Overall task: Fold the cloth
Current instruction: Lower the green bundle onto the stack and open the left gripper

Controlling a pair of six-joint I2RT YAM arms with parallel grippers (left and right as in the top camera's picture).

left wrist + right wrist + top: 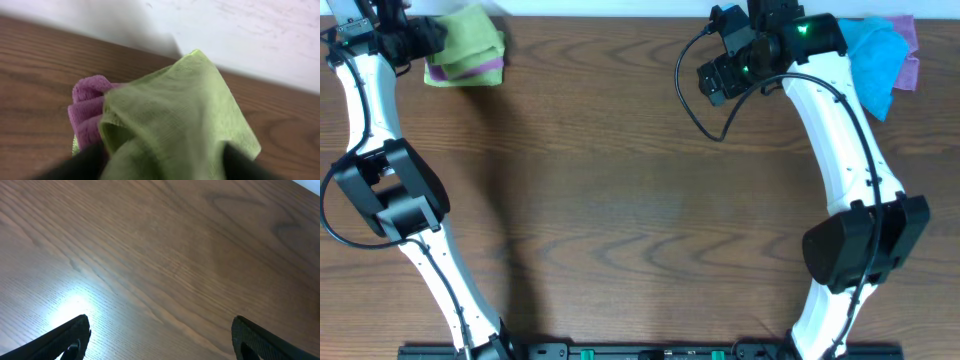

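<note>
The lime yellow-green cloth (470, 33) lies rumpled on top of a purple cloth (480, 68) at the table's far left corner. In the left wrist view the cloth (175, 105) fills the middle and bulges up between my fingers. My left gripper (428, 40) (160, 167) is open, its two dark fingers spread wide on either side of the cloth. My right gripper (715, 82) (160, 340) is open and empty above bare wood at the far right, well away from the cloth.
The purple cloth (87, 107) sits under the lime one, with a sliver of paler green (75, 146) beneath it. A bright blue cloth (875, 60) over another purple one (908, 55) lies at the far right corner. The wooden table (640, 200) ends at a white wall.
</note>
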